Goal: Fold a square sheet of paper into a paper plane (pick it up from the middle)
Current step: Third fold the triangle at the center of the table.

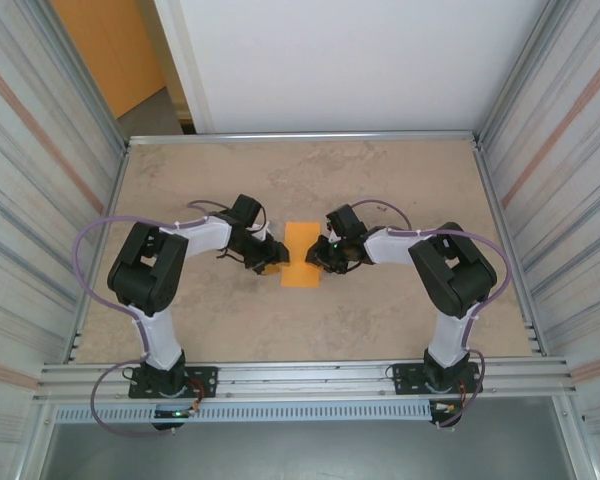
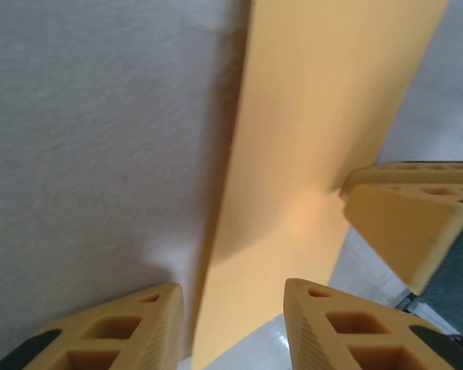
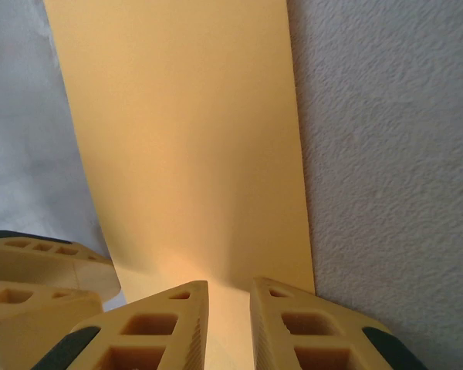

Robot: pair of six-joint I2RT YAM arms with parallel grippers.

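The square sheet of paper lies folded into a narrow bright-orange strip at the middle of the table. My left gripper is at its left edge and my right gripper at its right edge, both low over the near half. In the left wrist view the left gripper is open, jaws wide, with the paper running between its fingertips. In the right wrist view the right gripper has a narrow gap over the paper, which shows through it. No pad visibly pinches the sheet.
The table is a mottled beige slab with a metal rail around it and corrugated walls left and right. An orange wall panel stands at the far left, beyond the table. Both arm bases sit at the near edge.
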